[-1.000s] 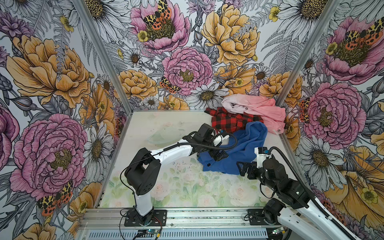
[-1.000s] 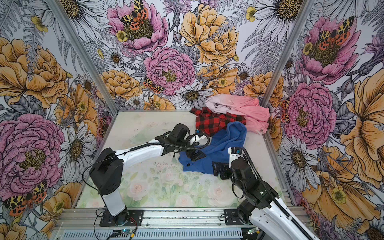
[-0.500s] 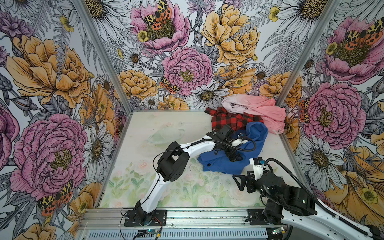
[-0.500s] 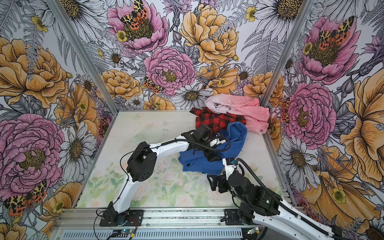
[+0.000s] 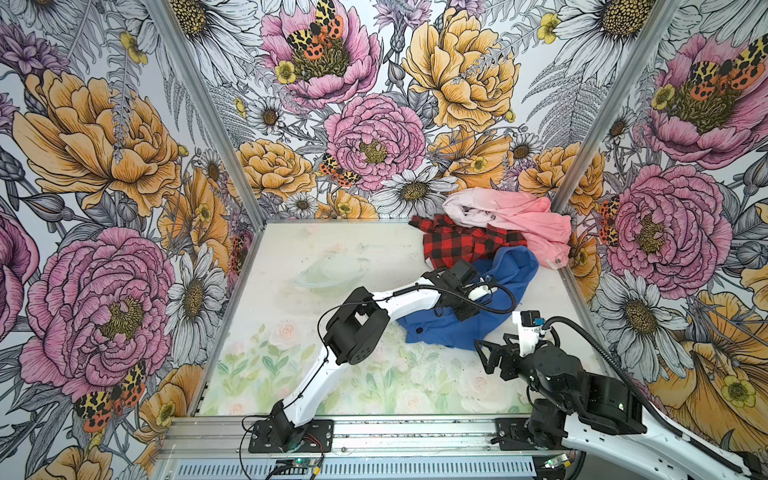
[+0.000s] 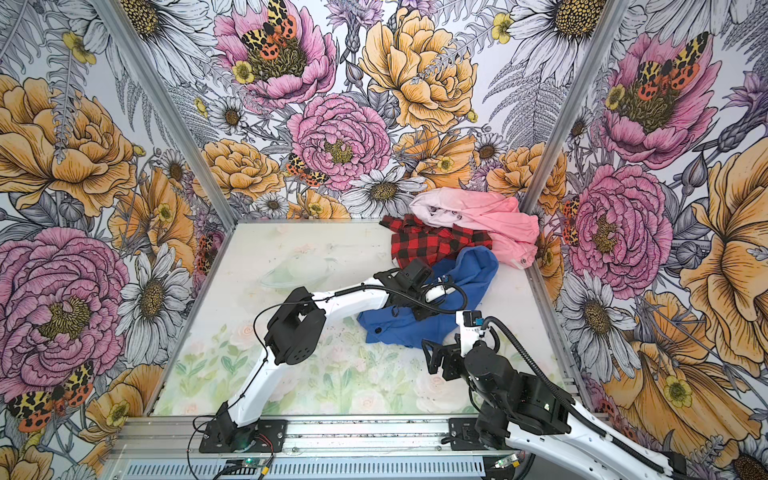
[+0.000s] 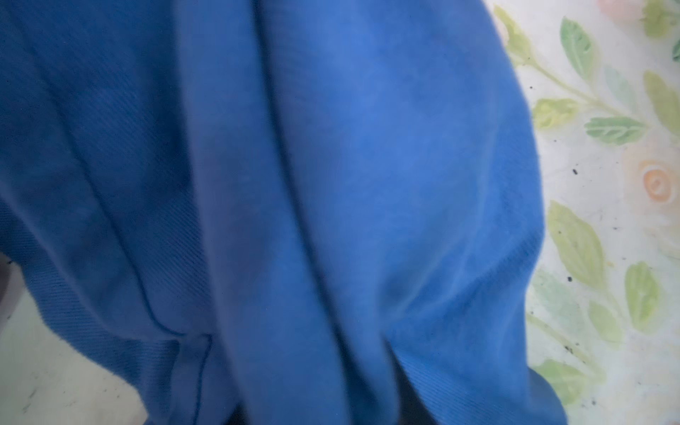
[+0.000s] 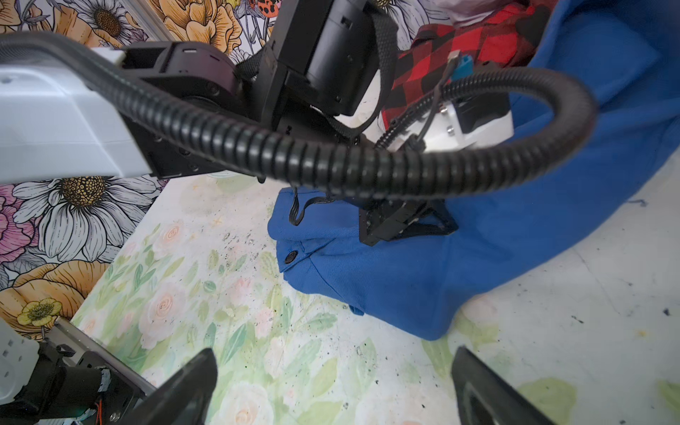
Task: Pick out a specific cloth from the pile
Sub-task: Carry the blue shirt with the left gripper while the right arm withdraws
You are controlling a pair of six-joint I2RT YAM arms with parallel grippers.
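Cloth (image 7: 331,184) filling left wrist view, right wrist view showing left claw (image 8: 404,228) seemingly clenched on it, right claw (image 8: 333,355) released

One blue shirt (image 5: 513,266), one plaid shirt (image 5: 457,243), one pink garment (image 5: 536,222) (pale to salmon), two arms: left arm (image 5: 409,297), right arm (image 5: 582,388).

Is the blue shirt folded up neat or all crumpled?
Crumpled. The blue shirt lies in loose, rumpled folds on the table, its edges uneven, not squared up.
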